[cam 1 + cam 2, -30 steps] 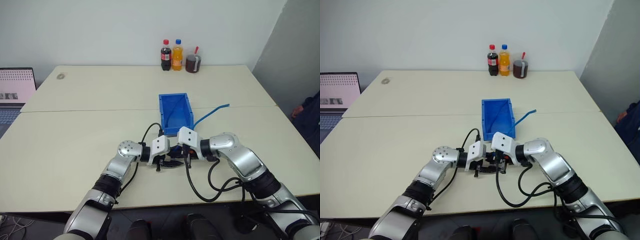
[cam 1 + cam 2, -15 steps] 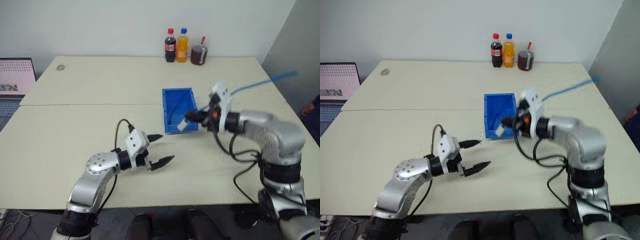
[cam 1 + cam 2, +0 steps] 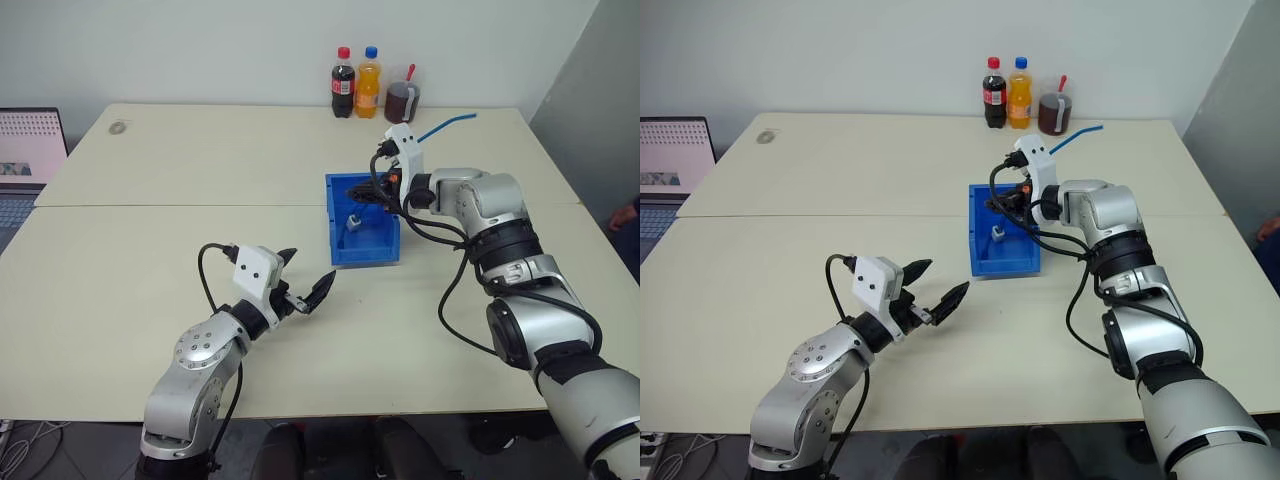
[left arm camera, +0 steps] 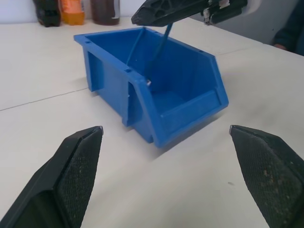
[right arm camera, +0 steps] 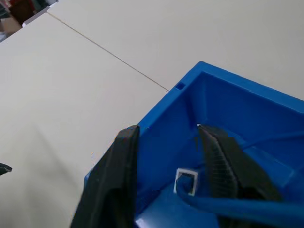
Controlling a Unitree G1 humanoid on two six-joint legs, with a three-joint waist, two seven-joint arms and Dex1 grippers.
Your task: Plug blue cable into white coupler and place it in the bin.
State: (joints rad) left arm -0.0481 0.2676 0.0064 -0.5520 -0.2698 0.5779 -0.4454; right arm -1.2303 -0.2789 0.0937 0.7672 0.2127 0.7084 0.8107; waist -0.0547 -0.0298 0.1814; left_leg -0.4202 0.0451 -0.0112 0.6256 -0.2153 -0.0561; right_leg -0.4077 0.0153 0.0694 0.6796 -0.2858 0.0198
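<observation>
The blue bin (image 3: pixel 363 248) stands mid-table. Inside it sits the white coupler (image 3: pixel 353 222), with the blue cable (image 5: pixel 237 206) running out of it. The cable rises past my right arm, and its free end (image 3: pixel 458 119) sticks up toward the back right. My right gripper (image 3: pixel 368 197) hovers over the bin's open top. Its fingers (image 5: pixel 223 166) are open just above the coupler (image 5: pixel 186 182) and grip nothing. My left gripper (image 3: pixel 307 275) is open and empty above the table, short of the bin's (image 4: pixel 156 90) front left.
Two drink bottles (image 3: pixel 355 82) and a cup of dark drink (image 3: pixel 400 102) stand at the table's far edge. A laptop (image 3: pixel 25 150) sits at the far left. A person (image 3: pixel 625 215) is at the right edge. Bare table (image 3: pixel 150 230) lies left of the bin.
My right gripper carried the coupler and cable from in front of the bin to over it and opened; the coupler now sits inside. My left gripper opened and drew back left. The camera shifted.
</observation>
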